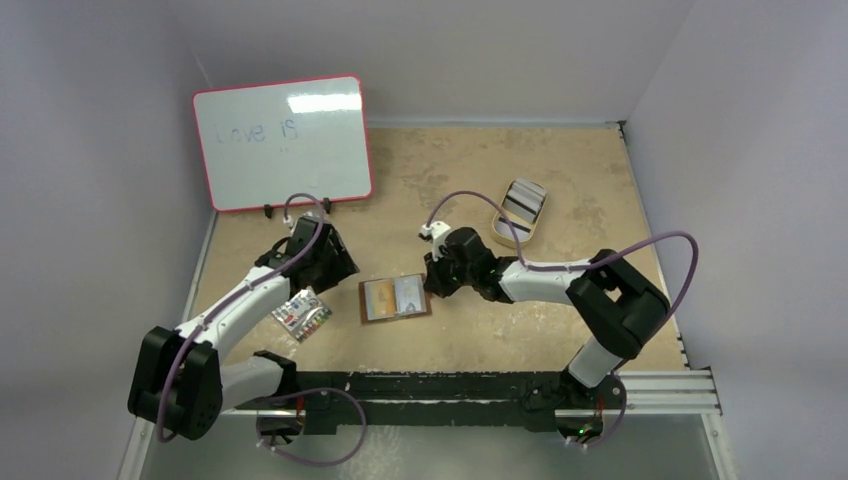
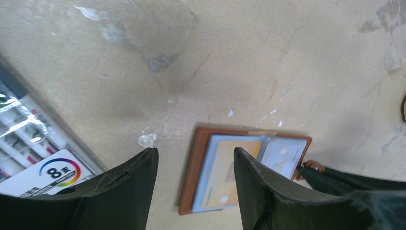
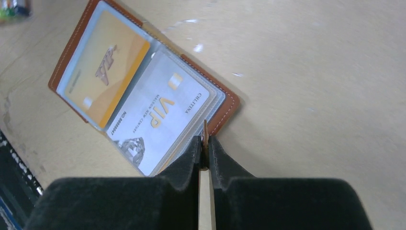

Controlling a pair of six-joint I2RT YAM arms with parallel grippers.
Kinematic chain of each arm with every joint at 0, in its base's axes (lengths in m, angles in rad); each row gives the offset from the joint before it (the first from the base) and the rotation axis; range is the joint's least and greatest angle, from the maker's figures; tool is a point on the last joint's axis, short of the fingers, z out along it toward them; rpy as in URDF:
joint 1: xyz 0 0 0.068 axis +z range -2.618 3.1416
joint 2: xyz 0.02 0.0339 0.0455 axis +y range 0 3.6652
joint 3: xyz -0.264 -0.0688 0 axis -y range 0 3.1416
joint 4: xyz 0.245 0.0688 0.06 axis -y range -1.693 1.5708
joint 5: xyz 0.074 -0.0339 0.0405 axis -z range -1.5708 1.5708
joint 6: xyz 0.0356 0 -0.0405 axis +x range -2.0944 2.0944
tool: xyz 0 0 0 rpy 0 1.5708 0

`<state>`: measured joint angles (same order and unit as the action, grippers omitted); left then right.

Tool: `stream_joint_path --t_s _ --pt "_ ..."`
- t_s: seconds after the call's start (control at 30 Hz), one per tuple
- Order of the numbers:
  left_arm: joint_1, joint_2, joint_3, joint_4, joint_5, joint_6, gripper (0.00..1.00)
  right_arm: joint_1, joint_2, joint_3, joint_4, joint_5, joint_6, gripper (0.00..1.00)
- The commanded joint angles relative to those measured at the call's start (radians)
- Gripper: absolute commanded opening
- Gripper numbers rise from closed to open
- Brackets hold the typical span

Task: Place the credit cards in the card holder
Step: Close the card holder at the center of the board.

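While it lies open and flat near the middle of the beige mottled surface (image 1: 560,170), the small brown leather bifold card holder (image 1: 395,298) shows two clear sleeves face up. The left sleeve holds a gold-coloured plastic credit card (image 3: 107,62), the right sleeve a white plastic credit card (image 3: 163,110) printed VIP. Right pincer (image 3: 205,143): black, two-fingered, clenched on the thin snap tab (image 3: 205,132) that juts from the card holder's right edge; the tab stands on edge between the pads. Left pincer (image 2: 195,152): black, two-fingered, released, jaws well apart with nothing gripped, poised over the surface near the card holder's left edge, which shows between its fingers in the wrist view; its tips do not touch the surface. Flat clear-wrapped packet (image 1: 302,315) of small coloured items: lies on the surface left of the card holder, beside the left arm, with a colour-ring label bearing the figure 8 on its white backing. Tan oval tin (image 1: 497,232): sits toward the far right of the surface, well apart from the card holder, beyond the right arm; inside it lie pale credit cards (image 1: 524,200) with dark stripes, number not readable. Red-framed white writing board (image 1: 283,140): propped upright at the far left, with faint handwriting reading "Love is".
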<state>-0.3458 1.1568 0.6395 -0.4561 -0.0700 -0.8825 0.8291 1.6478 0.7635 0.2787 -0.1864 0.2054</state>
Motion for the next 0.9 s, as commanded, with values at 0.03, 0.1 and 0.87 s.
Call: stream_joint_path --t_s 0.03,0.1,0.87 --pt "0.008 0.034 -0.039 0.114 0.125 0.018 0.59 -0.034 -0.058 -0.065 0.163 -0.015 0.169 0.07" --pt "0.008 0.042 -0.071 0.164 0.156 -0.008 0.60 -0.034 -0.057 -0.077 0.183 -0.020 0.194 0.08" --pt "0.006 -0.132 -0.282 0.622 0.428 -0.294 0.55 -0.035 -0.002 -0.135 0.297 -0.045 0.230 0.10"
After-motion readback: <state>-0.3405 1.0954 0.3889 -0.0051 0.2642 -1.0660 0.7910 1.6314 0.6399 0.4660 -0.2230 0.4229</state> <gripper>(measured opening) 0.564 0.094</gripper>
